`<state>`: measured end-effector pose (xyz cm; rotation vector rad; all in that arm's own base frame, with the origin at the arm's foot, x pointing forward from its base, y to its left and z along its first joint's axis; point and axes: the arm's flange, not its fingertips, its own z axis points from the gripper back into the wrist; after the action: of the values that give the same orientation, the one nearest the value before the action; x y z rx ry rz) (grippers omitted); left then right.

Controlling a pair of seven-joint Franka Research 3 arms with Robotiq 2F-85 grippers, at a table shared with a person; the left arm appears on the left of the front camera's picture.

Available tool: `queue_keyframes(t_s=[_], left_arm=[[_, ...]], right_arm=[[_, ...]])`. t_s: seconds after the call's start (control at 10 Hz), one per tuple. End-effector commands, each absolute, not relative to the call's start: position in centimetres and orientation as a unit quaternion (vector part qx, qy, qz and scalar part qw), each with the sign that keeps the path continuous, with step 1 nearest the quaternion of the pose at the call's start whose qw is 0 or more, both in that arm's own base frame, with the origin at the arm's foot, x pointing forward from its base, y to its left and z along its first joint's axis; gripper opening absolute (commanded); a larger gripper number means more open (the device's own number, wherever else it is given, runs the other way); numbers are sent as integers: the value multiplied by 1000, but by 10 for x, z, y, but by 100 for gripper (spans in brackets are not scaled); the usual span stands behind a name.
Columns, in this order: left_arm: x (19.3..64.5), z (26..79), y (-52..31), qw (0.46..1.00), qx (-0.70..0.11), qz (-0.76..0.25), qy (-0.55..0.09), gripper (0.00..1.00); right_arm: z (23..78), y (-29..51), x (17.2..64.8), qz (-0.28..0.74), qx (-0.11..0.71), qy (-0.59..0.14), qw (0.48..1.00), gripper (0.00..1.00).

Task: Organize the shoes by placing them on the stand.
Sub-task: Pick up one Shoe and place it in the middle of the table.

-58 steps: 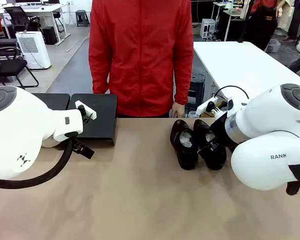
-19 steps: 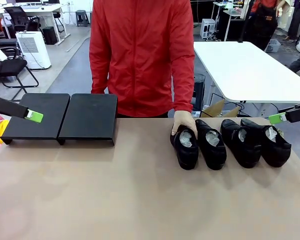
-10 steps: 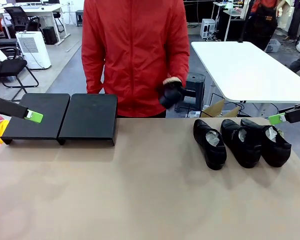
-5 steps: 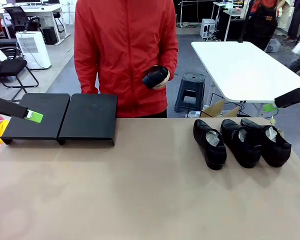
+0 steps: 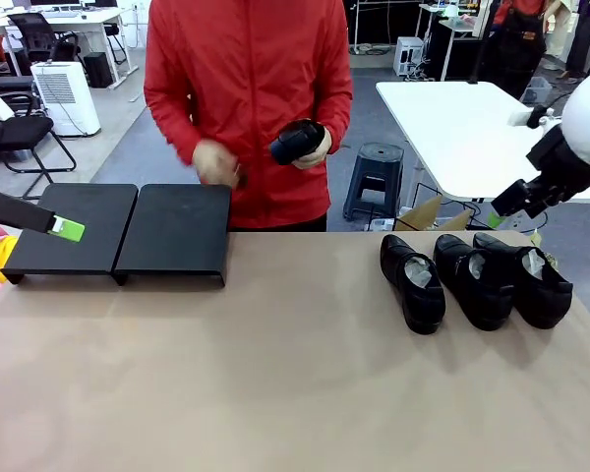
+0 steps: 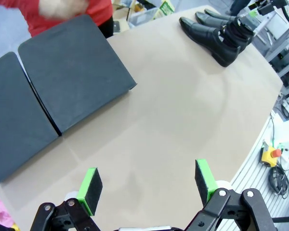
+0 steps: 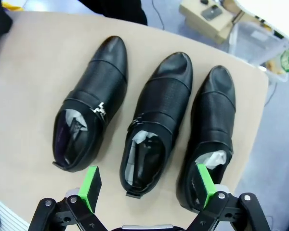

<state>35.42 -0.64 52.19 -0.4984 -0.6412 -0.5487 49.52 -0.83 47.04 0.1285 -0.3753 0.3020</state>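
- Stand: two sections, on the desk.
- Three shoes: side by side on the desk, well right of the stand.
- Fourth shoe: held up by the person, beyond the stand's right end.
- Left hand: wide, empty, by the stand's left end.
- Right hand: wide, empty, above the three shoes.

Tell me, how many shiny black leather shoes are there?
4. Three glossy black leather dress shoes stand side by side on the tan table: the left shoe, middle shoe and right shoe. The fourth shoe is in the person's hand.
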Motion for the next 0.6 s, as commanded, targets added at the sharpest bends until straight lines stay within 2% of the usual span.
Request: queue_keyframes(t_s=[0.0, 0.1, 0.4, 0.5], left_arm=[[355, 522, -4, 878, -245, -271, -311, 100], [355, 522, -4, 878, -245, -271, -311, 100], [355, 522, -4, 878, -245, -271, -311, 100], [355, 522, -4, 878, -245, -271, -311, 100]], right_arm=[[472, -6, 496, 126, 38, -183, 974, 100], [468, -6, 497, 129, 33, -181, 974, 96], [464, -8, 496, 138, 43, -186, 972, 42], [463, -8, 497, 128, 36, -172, 976, 37]])
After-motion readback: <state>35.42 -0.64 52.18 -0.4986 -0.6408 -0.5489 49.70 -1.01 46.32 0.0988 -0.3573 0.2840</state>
